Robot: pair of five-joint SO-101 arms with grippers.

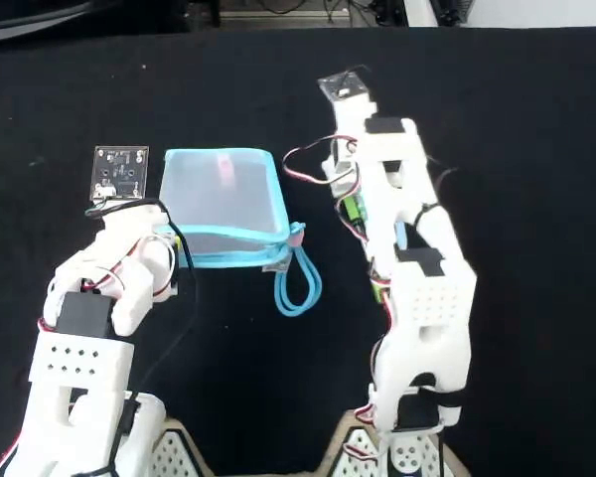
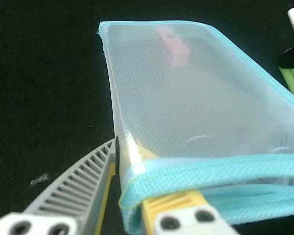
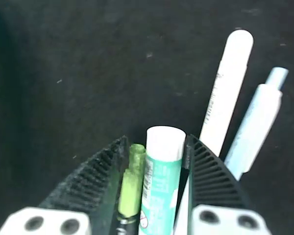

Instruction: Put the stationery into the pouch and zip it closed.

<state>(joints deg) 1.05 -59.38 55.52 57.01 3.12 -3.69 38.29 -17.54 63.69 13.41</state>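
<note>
The pouch (image 1: 219, 199) is translucent with cyan trim and lies flat between the arms, a pink item (image 2: 171, 44) showing through its mesh. My left gripper (image 2: 130, 171) is shut on the pouch's (image 2: 186, 107) near corner, by the zipper edge (image 2: 210, 171). My right gripper (image 3: 157, 144) is part open around a teal-and-white glue stick (image 3: 159, 181) and a green marker (image 3: 131, 183), side by side between its fingers. A white pen (image 3: 228, 83) and a pale blue pen (image 3: 255, 127) lie on the table just beyond them.
The pouch's cyan wrist loop (image 1: 298, 278) trails toward the front from its right corner. The black table (image 1: 517, 119) has free room at the far right and far left. The right arm (image 1: 417, 258) covers the stationery in the high view.
</note>
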